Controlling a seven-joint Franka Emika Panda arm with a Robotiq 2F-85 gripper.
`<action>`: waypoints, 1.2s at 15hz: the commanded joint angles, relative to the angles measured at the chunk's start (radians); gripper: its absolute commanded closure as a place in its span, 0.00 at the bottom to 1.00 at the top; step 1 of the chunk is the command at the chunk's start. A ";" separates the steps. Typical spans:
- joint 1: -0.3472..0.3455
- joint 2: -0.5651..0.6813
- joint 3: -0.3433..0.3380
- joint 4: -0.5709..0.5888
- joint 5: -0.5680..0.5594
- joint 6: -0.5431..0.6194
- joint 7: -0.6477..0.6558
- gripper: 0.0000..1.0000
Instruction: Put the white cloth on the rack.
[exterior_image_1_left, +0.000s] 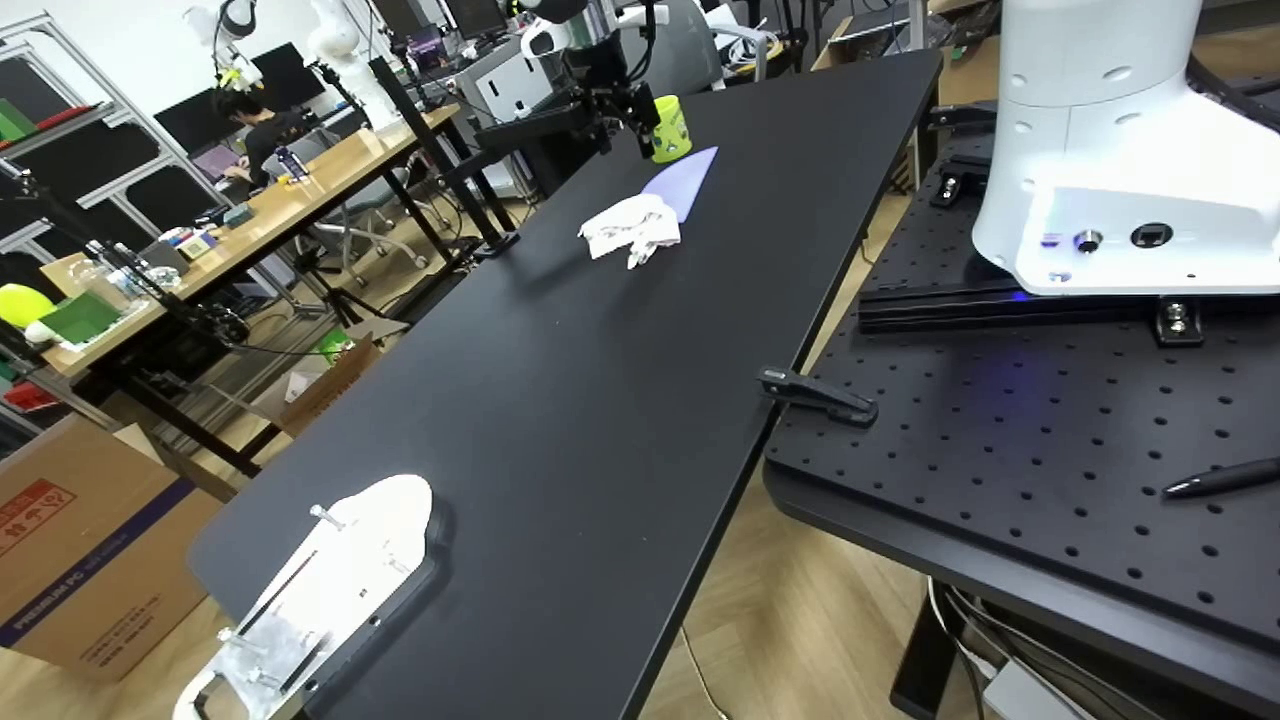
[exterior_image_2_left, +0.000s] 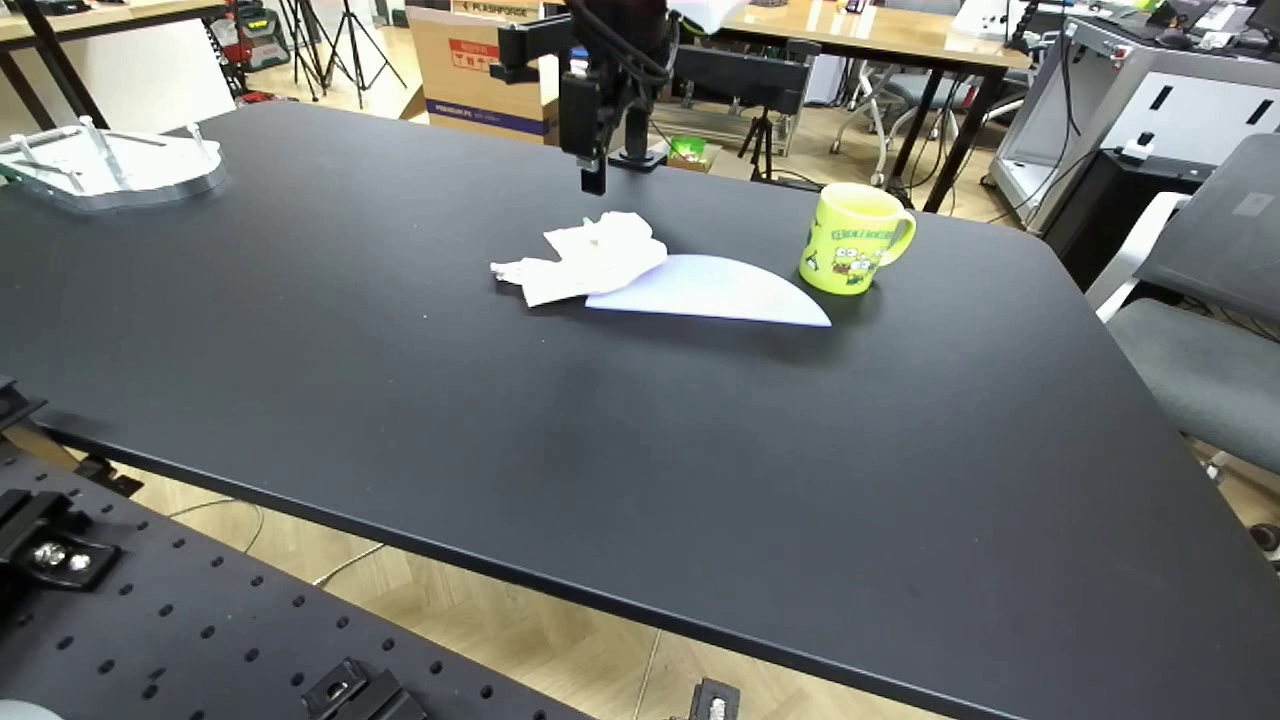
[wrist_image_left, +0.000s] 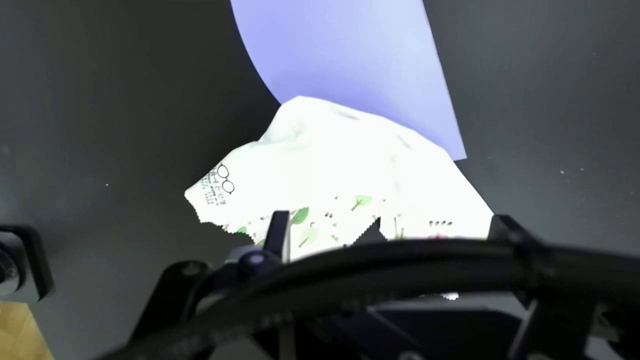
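The white cloth (wrist_image_left: 330, 160) lies crumpled on the table (exterior_image_2_left: 600, 480), overlapping the purple sheet (exterior_image_2_left: 715, 290), with the gripper (wrist_image_left: 391, 220) above it, jaws apart and holding nothing. None of the task looks done yet: gripping the cloth, carrying it and laying it on what looks like the pegged white rack (exterior_image_1_left: 335, 580), well apart, all remain
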 joint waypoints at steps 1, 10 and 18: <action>-0.076 0.060 0.049 0.005 0.080 0.046 -0.107 0.00; -0.075 0.188 0.033 0.043 -0.120 0.102 -0.245 0.00; -0.077 0.237 0.037 0.077 -0.183 0.133 -0.238 0.55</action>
